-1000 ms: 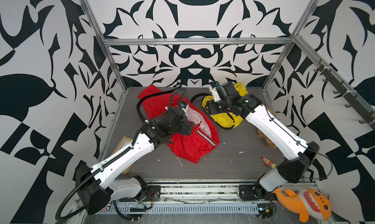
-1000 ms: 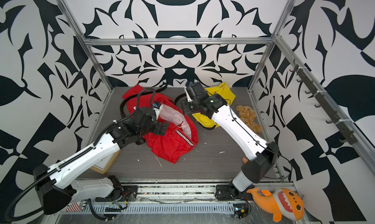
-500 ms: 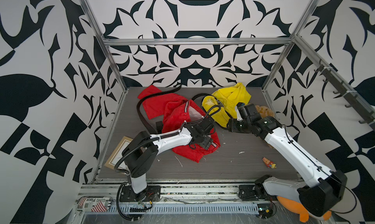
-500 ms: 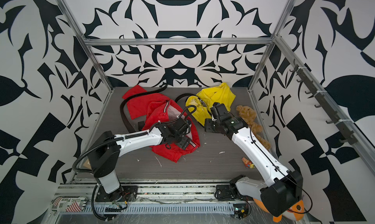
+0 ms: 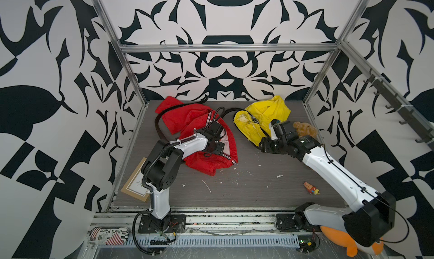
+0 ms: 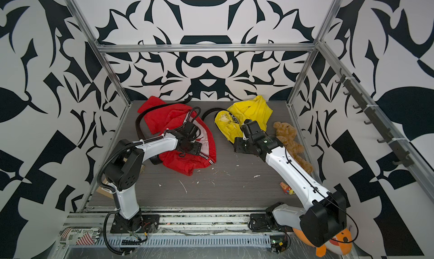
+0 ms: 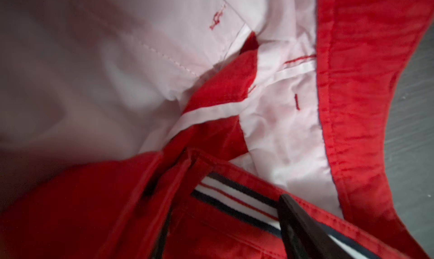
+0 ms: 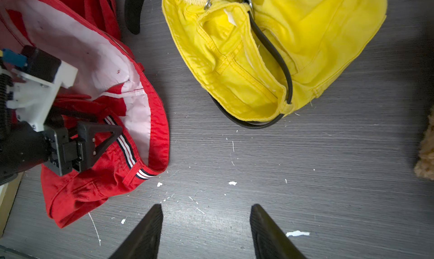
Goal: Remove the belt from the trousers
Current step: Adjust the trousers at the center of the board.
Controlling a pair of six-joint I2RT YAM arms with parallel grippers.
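Belt (image 8: pixel 273 50) in yellow trousers (image 8: pixel 317 35), just beyond R gripper (image 8: pixel 206 208)

Both top views: looking down from high above the near edge toward the far wall, whole table (image 5: pixel 258 189) in frame. Left wrist: very close to the red trousers (image 7: pixel 352 81) (partly blurred). Right wrist: farther off, facing down at table, red trousers and yellow trousers (image 8: pixel 317 35), shared with both top views.

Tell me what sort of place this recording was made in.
Probably a lab test cell for robots: black-and-white patterned walls on an aluminium frame, with a left arm and right arm bolted to a front rail.
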